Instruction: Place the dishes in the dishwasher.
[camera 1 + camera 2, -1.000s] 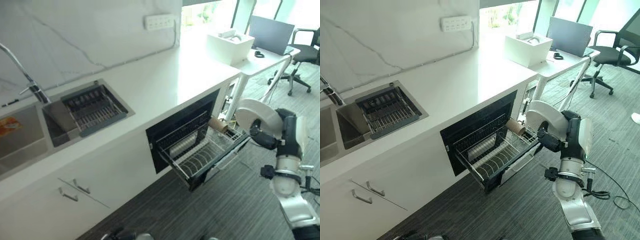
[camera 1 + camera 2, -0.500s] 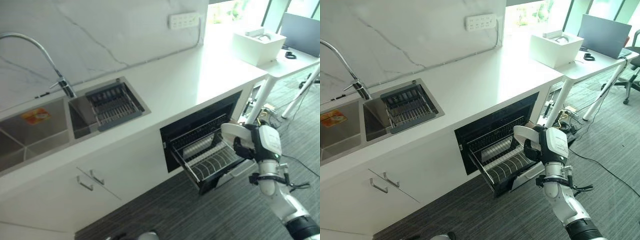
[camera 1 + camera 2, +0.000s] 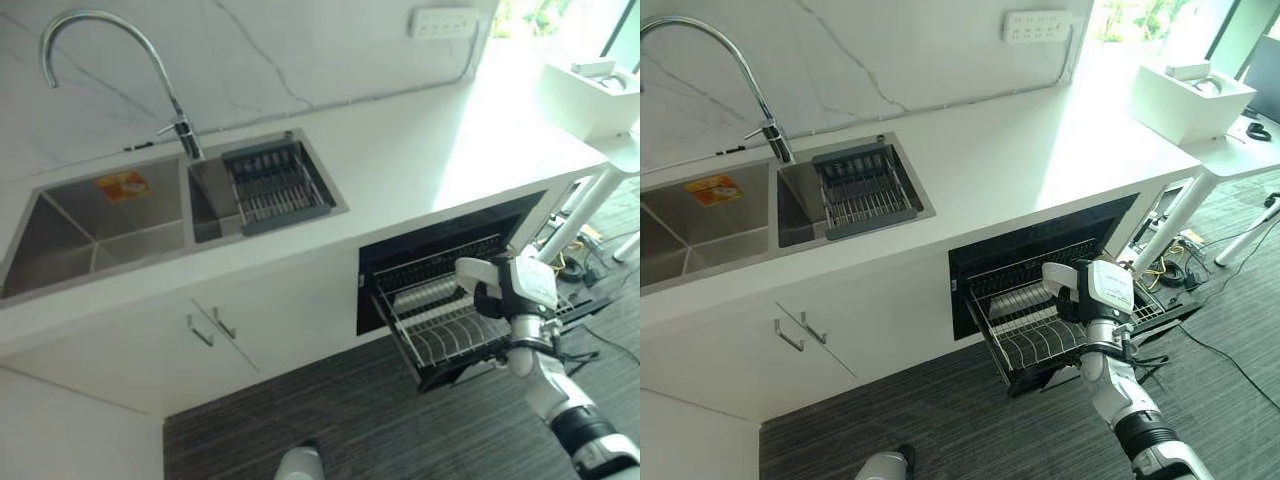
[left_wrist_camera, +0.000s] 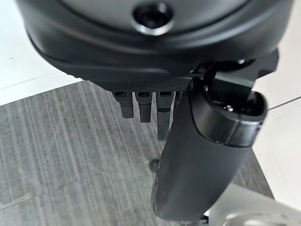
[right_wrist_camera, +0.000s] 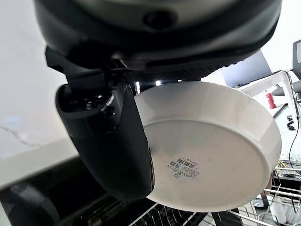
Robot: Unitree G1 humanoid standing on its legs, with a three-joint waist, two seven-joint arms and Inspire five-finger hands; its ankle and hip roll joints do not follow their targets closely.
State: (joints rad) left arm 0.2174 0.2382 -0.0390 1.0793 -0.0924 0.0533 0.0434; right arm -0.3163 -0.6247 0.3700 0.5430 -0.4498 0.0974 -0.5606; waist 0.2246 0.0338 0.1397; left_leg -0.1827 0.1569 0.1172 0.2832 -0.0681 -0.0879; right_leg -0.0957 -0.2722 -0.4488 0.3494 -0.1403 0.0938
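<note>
The plate (image 5: pixel 211 150) is in the right hand (image 5: pixel 110 136), pinched at the rim: the thumb lies across its underside and the other fingers are tucked behind the upper edge. It's held up on edge rather than flat, with the base and its little sticker facing the wrist and the hollow side facing away. Being round it has no real long axis, but the disc stands roughly upright.

Just below the hand is the pulled-out rack (image 3: pixel 440 330) of the dishwasher (image 3: pixel 1040 270), so the plate hangs right above the wire tines, close to the rack's near side. I can't tell whether it's touching the wires. The worktop (image 3: pixel 1010 170) runs above and behind the hand, and the sink (image 3: pixel 120 215) is well off to the hand's left.

The left hand (image 4: pixel 188 155) hangs over the grey floor (image 4: pixel 66 150) with fingers loosely straight and nothing in them.
</note>
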